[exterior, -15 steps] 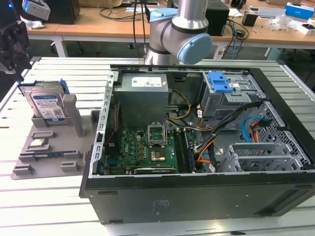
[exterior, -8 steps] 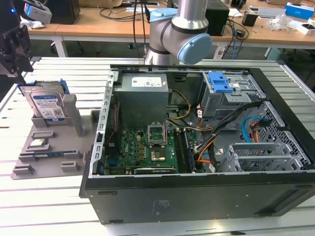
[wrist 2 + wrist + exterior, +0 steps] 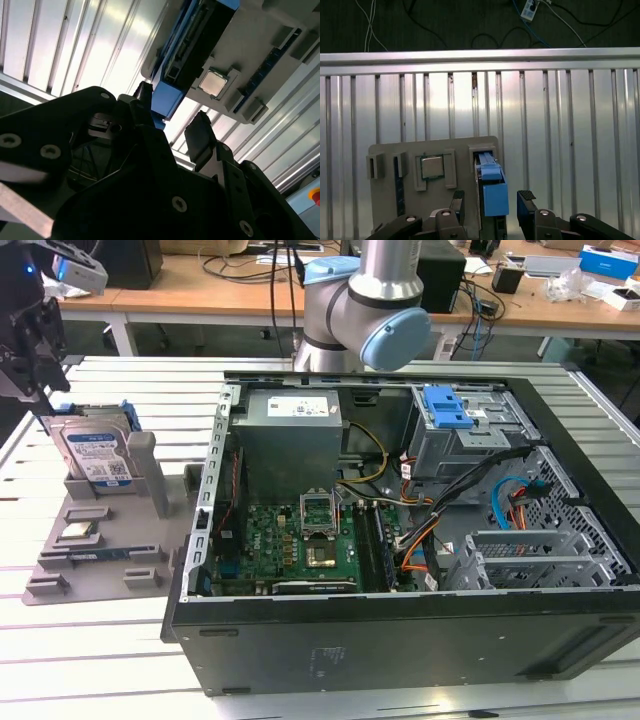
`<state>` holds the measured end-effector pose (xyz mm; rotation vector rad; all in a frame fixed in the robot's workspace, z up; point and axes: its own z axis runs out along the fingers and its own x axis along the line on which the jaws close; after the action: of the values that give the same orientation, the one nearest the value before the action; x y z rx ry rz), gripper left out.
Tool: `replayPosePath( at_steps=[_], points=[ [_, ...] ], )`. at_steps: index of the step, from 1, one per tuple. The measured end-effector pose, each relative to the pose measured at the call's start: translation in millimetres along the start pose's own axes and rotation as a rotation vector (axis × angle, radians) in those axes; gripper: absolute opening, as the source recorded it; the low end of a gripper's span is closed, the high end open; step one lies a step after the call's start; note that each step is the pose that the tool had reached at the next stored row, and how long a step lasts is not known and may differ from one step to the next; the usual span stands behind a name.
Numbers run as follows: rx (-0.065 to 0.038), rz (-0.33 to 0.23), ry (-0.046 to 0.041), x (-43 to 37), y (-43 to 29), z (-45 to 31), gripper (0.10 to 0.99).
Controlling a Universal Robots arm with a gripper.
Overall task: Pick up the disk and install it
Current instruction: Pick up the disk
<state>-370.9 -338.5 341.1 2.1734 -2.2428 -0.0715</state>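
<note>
surface: slatted metal table (image 3: pixel 90 660) | behind: wooden desks (image 3: pixel 190 298), cables (image 3: pixel 245 264) | dark floor (image 3: pixel 445 25)

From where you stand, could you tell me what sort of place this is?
Probably a robotics lab set up for computer assembly: an open computer case on a slatted metal table, a robot arm behind it, cable-strewn desks beyond.

I see the disk (image 3: pixel 93 453) standing on edge, nearly upright, in a slot of the grey holder (image 3: pixel 130 525) on the slatted tabletop (image 3: pixel 100 650), just beside the open computer case (image 3: pixel 400 640) on the exterior view's left. It is a silver-grey hard drive with its white-and-blue label facing that camera. A bright blue bracket (image 3: pixel 492 192) frames it, and the bracket's end shows in both wrist views.
</note>
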Motion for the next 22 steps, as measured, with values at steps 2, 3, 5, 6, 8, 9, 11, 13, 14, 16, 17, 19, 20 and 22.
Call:
replayPosePath(
  at_steps=[2,3,5,6,8,9,11,13,14,16,17,19,20,22],
  points=[
    [0.0,-0.001,0.0002,0.0,-0.4,2.6,0.541],
    [0.0,-0.001,0.0002,0.0,-0.7,4.1,0.541],
    [0.0,-0.003,0.0006,-0.2,-1.6,7.5,0.541],
    [0.0,-0.006,0.0016,-0.5,-2.6,10.3,0.541],
    [0.0,-0.017,0.0044,-1.3,-4.6,16.3,0.541],
    [0.0,-0.023,0.0064,-2.4,-6.0,21.2,0.541],
    [0.0,-0.029,0.0076,-4.0,-9.5,27.1,0.541],
    [0.0,-0.034,0.0089,-5.4,-12.1,32.3,0.541],
    [0.0,-0.035,0.0094,-6.1,-12.9,34.3,0.541],
    [-0.001,-0.039,0.0104,-7.5,-15.0,39.1,0.541],
    [-0.001,-0.04,0.0107,-7.7,-15.7,40.7,0.541],
    [-0.001,-0.044,0.0126,-8.5,-17.8,45.6,0.541],
    [-0.001,-0.045,0.0132,-8.6,-18.5,47.0,0.541],
    [-0.001,-0.047,0.015,-8.6,-19.9,50.2,0.541]
  ],
)
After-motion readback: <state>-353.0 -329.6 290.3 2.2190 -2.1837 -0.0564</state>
